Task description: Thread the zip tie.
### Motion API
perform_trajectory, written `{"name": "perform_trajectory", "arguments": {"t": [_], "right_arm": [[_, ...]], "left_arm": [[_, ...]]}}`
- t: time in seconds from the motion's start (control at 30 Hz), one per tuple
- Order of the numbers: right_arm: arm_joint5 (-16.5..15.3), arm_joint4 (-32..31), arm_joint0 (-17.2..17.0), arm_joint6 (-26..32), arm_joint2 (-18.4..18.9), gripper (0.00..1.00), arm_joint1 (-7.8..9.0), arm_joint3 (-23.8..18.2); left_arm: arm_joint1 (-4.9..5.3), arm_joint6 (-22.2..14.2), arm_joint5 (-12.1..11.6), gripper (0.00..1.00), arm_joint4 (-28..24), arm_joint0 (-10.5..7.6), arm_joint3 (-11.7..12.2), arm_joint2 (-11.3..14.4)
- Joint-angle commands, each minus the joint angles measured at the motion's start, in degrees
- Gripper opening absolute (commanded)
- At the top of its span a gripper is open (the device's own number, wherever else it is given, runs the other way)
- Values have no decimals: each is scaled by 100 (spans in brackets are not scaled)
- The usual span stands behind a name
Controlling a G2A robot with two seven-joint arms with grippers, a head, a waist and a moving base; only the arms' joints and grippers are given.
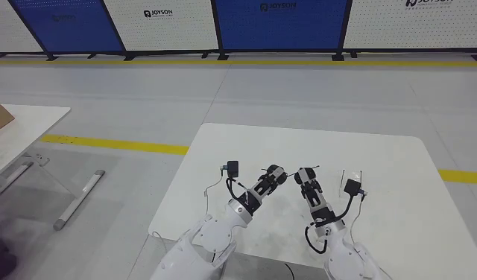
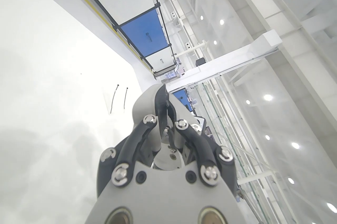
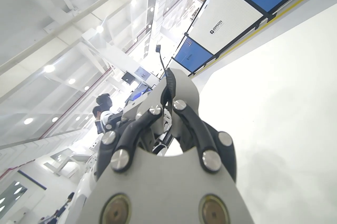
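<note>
While the right gripper [image 3: 168,77] pinches the zip tie [image 3: 161,58] with its head standing out past the pinch, I note the left gripper [image 2: 161,93], closed on what I take for the tail, sits just beside it, tips angled together above the table [image 1: 387,153].

The white table [image 1: 246,142] bears two thin black zip ties [image 2: 113,98] lying side by side, not touching.

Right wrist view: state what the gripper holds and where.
The right gripper is shut on a black zip tie, pinching its strap; the head end sticks out past the fingertips.
</note>
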Motion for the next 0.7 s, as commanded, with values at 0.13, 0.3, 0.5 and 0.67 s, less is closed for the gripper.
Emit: {"name": "perform_trajectory", "arguments": {"t": [0.13, 0.3, 0.5, 0.67], "right_arm": [[0, -65, 49, -21, -43, 0, -8, 65], [0, -53, 65, -47, -88, 0, -21, 106], [0, 240, 59, -209, -88, 0, -37, -4], [0, 138, 52, -337, -57, 0, -28, 47]], "left_arm": [[-5, -20, -10, 0, -9, -9, 15, -2], [-7, -13, -44, 0, -62, -11, 5, -39], [-9, -59, 25, 0, -58, -43, 41, -50], [-14, 3, 86, 0, 71, -64, 80, -42]]}}
